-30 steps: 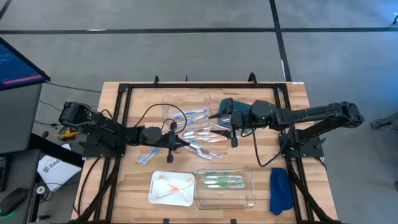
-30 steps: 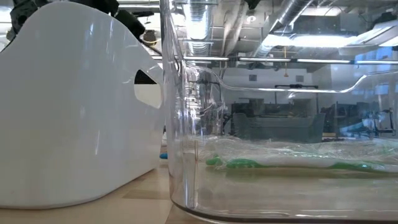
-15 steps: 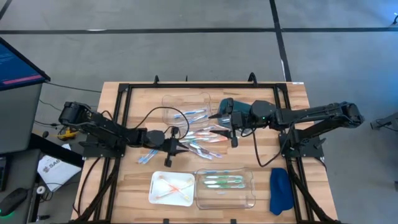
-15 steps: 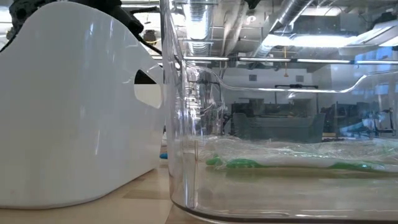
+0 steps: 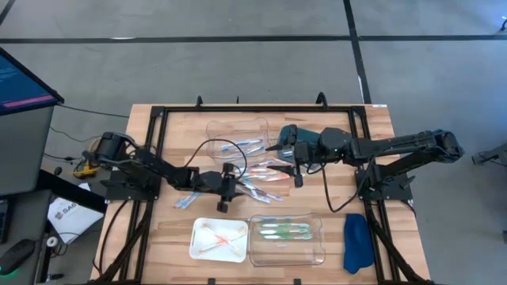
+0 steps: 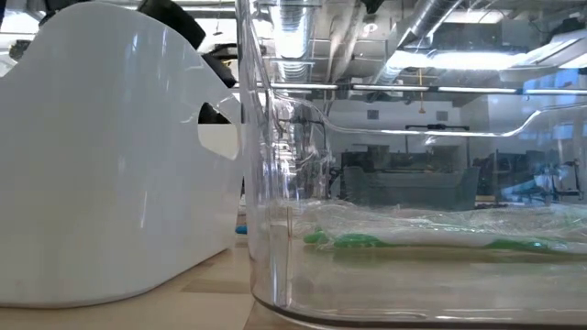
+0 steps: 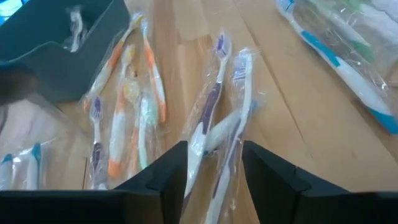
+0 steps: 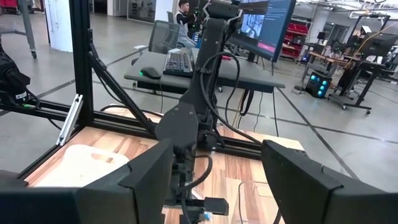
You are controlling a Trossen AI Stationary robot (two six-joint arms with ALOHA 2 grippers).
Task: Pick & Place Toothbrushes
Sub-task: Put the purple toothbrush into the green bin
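1. The left gripper (image 5: 225, 190) sits low over the loose pile of toothbrushes (image 5: 257, 178) in the middle of the table (image 5: 380, 127). In the left wrist view its 2 dark fingers (image 7: 165, 177) stand apart with wrapped brushes lying between them on the wood — nothing is pinched.
2. Those wrapped toothbrushes (image 7: 214, 124) show purple and blue heads; beside them lie orange ones, near a dark grey tray corner (image 7: 68, 59).
3. The right gripper (image 5: 297, 168) hangs above the far side of the same pile, jaws spread wide and empty; its wrist view looks across at the left arm (image 8: 186, 124) and the room behind.
4. The white tray (image 5: 198, 245) at the near edge holds orange-pink brushes (image 5: 222, 235).
5. The clear tray (image 5: 317, 249) next to it holds green brushes (image 5: 285, 230); the low view shows them through its wall (image 6: 266, 183), lying flat (image 6: 413, 243).
6. A 2nd clear tray (image 5: 214, 131) at the far side holds what look like light blue brushes (image 5: 242, 146) — too small to count.
7. A blue cloth (image 5: 356, 241) lies at the table's right near corner.
8. A person sits at a desk in the room beyond, seen in the right wrist view.
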